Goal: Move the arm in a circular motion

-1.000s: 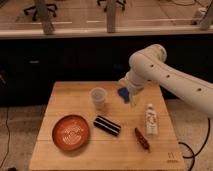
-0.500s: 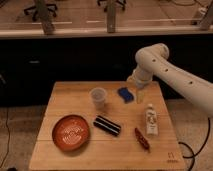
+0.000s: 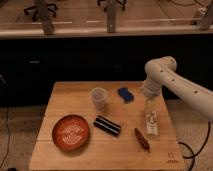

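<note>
camera view: one white arm (image 3: 184, 88) reaching in from 3 o'clock over a wooden table (image 3: 70, 97).
one gripper (image 3: 148, 102) at the table's 2 o'clock, just above one white bottle (image 3: 151, 123); can't tell if it's parted or closed. also one each: clear cup (image 3: 98, 97) at 11, blue sponge (image 3: 125, 94) at 1, orange bowl (image 3: 71, 132) at 8, black bar (image 3: 107, 125) at centre, red-brown item (image 3: 142, 139) at 4. arm's elbow sits high beyond the table's right edge. dark cabinet fronts behind, chair bases at top, cables on the floor.
</note>
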You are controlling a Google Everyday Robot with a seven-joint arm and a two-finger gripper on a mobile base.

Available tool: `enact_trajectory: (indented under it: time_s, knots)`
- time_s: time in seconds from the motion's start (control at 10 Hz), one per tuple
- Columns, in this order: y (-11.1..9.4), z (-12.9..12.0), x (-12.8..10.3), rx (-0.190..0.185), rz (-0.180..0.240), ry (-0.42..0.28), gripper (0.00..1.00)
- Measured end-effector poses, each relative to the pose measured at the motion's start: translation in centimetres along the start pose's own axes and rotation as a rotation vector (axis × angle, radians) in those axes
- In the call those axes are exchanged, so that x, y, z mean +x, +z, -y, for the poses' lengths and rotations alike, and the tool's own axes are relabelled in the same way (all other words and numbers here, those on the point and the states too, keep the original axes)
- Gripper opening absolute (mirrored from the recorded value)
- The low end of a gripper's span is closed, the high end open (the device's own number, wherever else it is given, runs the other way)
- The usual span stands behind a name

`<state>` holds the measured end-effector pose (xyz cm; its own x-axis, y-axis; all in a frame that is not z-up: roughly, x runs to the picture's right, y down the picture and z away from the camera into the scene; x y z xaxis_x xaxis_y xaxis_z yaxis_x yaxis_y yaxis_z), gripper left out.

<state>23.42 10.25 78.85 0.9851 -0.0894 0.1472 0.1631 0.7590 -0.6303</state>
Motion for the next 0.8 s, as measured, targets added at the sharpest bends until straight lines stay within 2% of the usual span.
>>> enact_trajectory:
  time_s: [0.2, 0.4, 0.6, 0.8]
  knots:
    - [0.8, -3.1, 1.4, -0.029, -0.018, 0.032, 0.8]
    - [0.8, -6.2, 1.9, -0.039, -0.038, 0.047, 0.8]
    - [0.1, -8.6, 1.1, -0.035, -0.052, 0.033, 0.8]
    - [-1.5, -9.9, -1.0, -0.011, -0.056, -0.008, 0.8]
